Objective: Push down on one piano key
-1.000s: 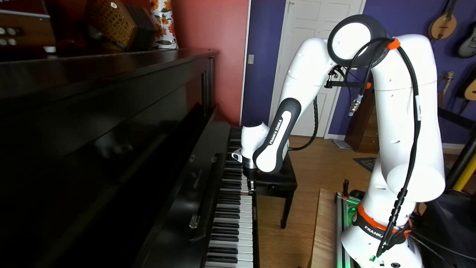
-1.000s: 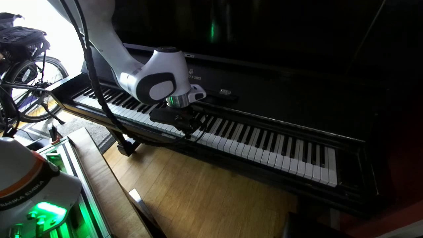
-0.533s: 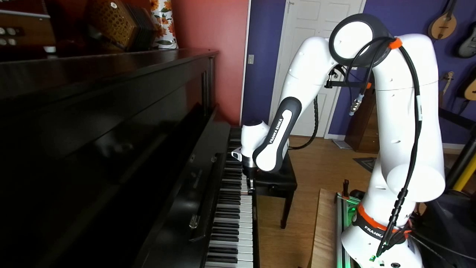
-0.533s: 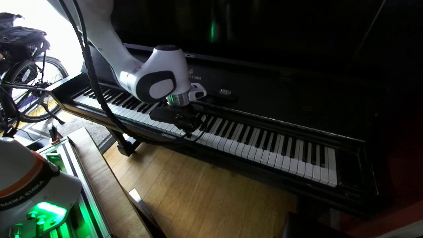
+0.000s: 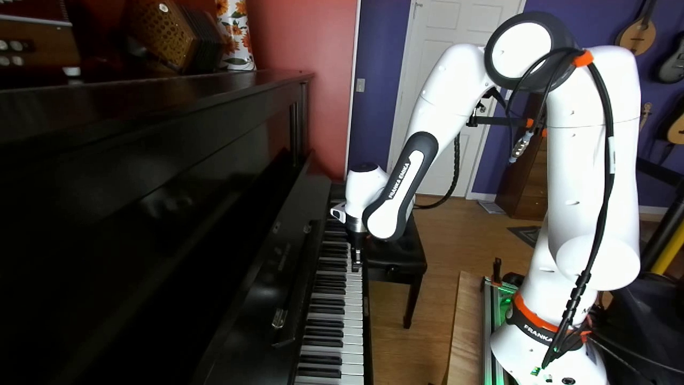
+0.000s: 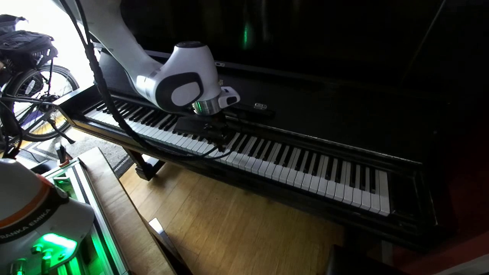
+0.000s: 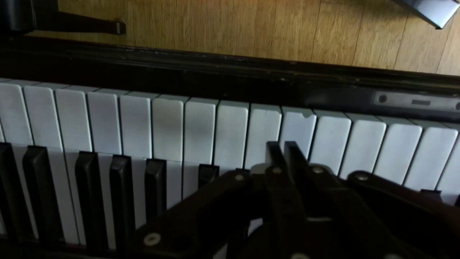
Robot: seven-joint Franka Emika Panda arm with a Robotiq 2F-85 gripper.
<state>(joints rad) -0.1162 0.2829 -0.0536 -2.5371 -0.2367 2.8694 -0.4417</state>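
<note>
Below center in an exterior view, the tool (image 5: 356,268), pressed together, had risen above the white piano keys (image 5: 352,332); the keystroke was probably complete.

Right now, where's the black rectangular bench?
In an exterior view, the bench stands right of the black-and-white piano keyboard, partly behind the white robot arm.

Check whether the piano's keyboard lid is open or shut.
Open: in both exterior views, white keys and black keys lie uncovered, the lid raised behind them.
</note>
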